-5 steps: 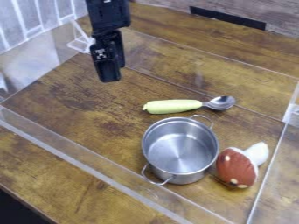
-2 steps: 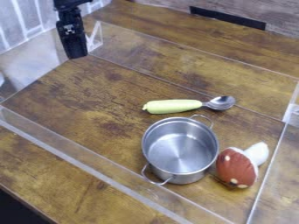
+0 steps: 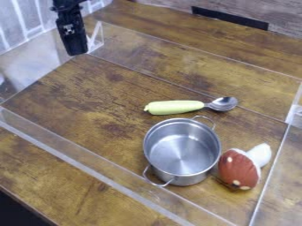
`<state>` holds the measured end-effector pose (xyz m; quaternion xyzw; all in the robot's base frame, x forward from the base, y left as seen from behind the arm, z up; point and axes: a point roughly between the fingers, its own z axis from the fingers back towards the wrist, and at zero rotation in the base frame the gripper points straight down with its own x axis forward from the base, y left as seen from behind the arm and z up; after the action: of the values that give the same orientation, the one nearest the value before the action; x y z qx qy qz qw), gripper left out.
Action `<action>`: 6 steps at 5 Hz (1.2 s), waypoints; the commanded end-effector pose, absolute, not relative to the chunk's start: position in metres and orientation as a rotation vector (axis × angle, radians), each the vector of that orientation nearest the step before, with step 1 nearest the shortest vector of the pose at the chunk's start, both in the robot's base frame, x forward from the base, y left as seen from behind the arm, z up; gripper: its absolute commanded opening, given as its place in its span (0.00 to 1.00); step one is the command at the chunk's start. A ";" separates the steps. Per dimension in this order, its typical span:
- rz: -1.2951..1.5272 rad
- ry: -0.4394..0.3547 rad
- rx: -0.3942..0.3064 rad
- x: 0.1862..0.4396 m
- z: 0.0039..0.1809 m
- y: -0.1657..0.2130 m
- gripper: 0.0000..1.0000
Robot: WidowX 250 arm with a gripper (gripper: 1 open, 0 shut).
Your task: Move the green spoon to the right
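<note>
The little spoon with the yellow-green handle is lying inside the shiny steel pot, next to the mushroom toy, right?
Not quite. In the camera view the small spoon with the yellow-green handle and silver bowl lies on the wooden table, just behind the shiny steel pot, not inside it. The pot is empty. The red-brown and white mushroom toy does sit beside the pot.

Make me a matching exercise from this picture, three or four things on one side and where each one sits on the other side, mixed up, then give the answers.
Things:
1. green spoon
2. steel pot
3. mushroom toy
4. gripper

Places:
A. upper left, hanging over the wooden table
B. lower right, right of the pot
C. middle, lying flat behind the pot
D. in front of the spoon, standing upright

Pairs: 1-C, 2-D, 3-B, 4-A
</note>
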<state>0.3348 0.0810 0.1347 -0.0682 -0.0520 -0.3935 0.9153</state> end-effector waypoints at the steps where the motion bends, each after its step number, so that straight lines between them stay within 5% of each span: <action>1: -0.801 -0.200 -0.068 0.323 0.166 0.074 0.00; 2: -0.796 -0.218 -0.048 0.318 0.157 0.067 1.00; 3: -0.777 -0.236 -0.008 0.316 0.161 0.063 0.00; 6: -0.789 -0.272 0.037 0.334 0.154 0.085 0.00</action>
<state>0.3310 0.0790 0.1380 -0.0014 -0.1096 -0.3870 0.9156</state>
